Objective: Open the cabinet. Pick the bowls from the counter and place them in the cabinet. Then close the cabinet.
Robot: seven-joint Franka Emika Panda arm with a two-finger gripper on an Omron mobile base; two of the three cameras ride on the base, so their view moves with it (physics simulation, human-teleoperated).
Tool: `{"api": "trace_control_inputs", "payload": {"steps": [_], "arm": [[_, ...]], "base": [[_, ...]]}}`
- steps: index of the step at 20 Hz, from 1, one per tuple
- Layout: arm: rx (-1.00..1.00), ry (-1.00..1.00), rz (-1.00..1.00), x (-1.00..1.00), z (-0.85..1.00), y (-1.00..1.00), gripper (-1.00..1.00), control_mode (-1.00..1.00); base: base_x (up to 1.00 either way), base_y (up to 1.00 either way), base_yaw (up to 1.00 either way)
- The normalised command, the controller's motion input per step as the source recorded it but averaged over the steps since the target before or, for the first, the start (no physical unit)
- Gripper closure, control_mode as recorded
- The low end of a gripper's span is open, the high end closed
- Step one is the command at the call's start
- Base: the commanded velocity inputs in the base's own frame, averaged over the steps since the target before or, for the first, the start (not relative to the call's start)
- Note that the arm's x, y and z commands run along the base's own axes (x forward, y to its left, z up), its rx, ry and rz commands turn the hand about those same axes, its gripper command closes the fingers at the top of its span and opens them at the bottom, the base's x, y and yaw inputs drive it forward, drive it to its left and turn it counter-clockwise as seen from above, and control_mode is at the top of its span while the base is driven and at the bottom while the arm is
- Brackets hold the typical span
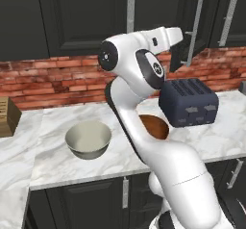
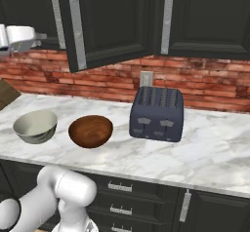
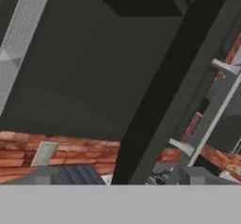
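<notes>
Now, step: I am on the first part, opening the cabinet (image 2: 105, 24). I think it is only half done.
Cabinet: It hangs high on the far wall, above the brick. One dark door (image 1: 178, 55) stands swung out a little, with its long silver handle (image 1: 194, 28) facing me. The other door (image 2: 202, 16) looks flat and shut, I think.
Claw: My gripper (image 1: 178, 34) is up high by the edge of the swung door. Its two fingers are spread wide and they pinch nothing.
Hand camera: I see the dark edge of the door (image 3: 160, 91) running up the middle and the silver handle (image 3: 212, 119) off to the right.
Bowls: The cream-white bowl (image 2: 35, 125) sits on the left of the counter (image 2: 215, 153). The brown wooden bowl (image 2: 91, 131) sits just beside it, to its right. Both are near the front edge and nobody has touched them.
Toaster: A dark blue toaster (image 2: 157, 113) stands right of the wooden bowl, farther back.
Next move: I think I must push or pull the door wider, so a bowl can go in.
Care: I would keep the arm away from the toaster when I go down for a bowl.
</notes>
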Motion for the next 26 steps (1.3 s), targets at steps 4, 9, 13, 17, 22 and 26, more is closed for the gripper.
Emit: {"api": "trace_control_inputs", "payload": {"steps": [4, 9, 13, 17, 22, 26], "arm": [[0.00, 0.11, 0.00, 0.73, -0.01, -0.09, -1.00, -1.00], [0.00, 0.08, 0.00, 0.72, -0.06, -0.13, -1.00, -1.00], [0.00, 0.06, 0.00, 0.71, -0.07, -0.16, -1.00, -1.00], [0.00, 0.02, 0.00, 0.48, -0.04, -0.28, -1.00, -1.00], [0.00, 0.00, 0.00, 0.15, 0.00, -0.39, -1.00, -1.00], [0.02, 0.00, 0.00, -0.26, 0.00, -0.69, -1.00, -1.00]], "base": [[0.00, 0.00, 0.00], [0.00, 0.00, 0.00], [0.00, 0.00, 0.00], [0.00, 0.00, 0.00], [0.00, 0.00, 0.00], [0.00, 0.00, 0.00]]}}
